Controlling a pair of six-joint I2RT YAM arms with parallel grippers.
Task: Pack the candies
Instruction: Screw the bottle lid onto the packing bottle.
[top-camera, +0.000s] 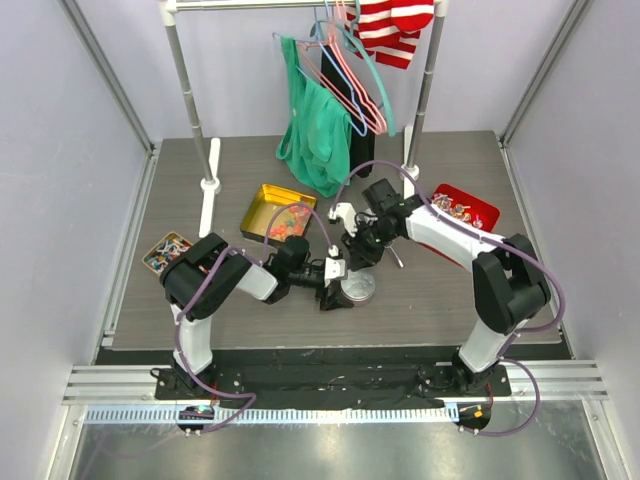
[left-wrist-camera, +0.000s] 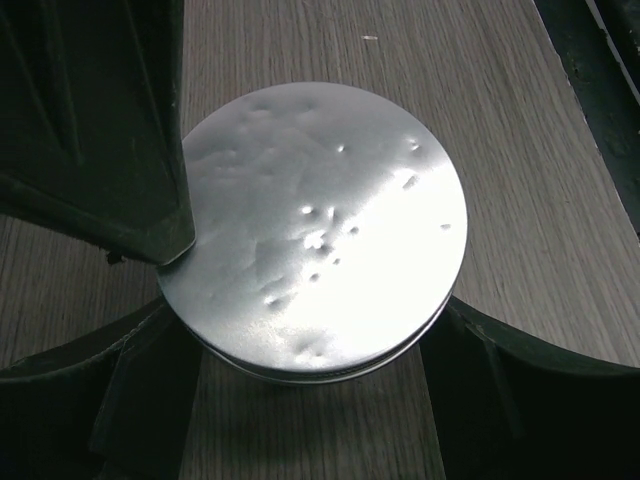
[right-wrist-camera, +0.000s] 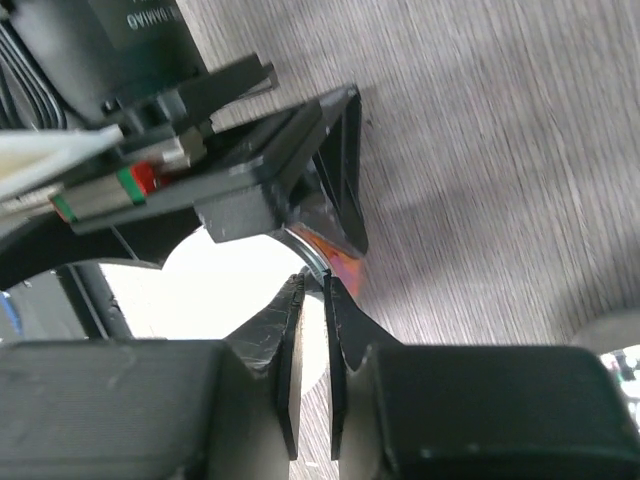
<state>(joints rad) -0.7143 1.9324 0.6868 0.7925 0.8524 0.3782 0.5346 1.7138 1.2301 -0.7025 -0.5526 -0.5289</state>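
left hand (left-wrist-camera: 308, 312) clamped across round tin (left-wrist-camera: 300, 373) on desk (left-wrist-camera: 560, 150); right hand (right-wrist-camera: 312, 285) fingers nearly together, pinching edge of its silver lid (left-wrist-camera: 320, 210); candies (top-camera: 283, 224) lie beyond, in yellow tin (top-camera: 262, 196), back-left

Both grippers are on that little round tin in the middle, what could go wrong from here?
The right gripper pinches only the thin rim of the lid, so it may slip off. The left gripper clamps the round tin by its curved sides; a hard pull could twist it loose and tip it over.
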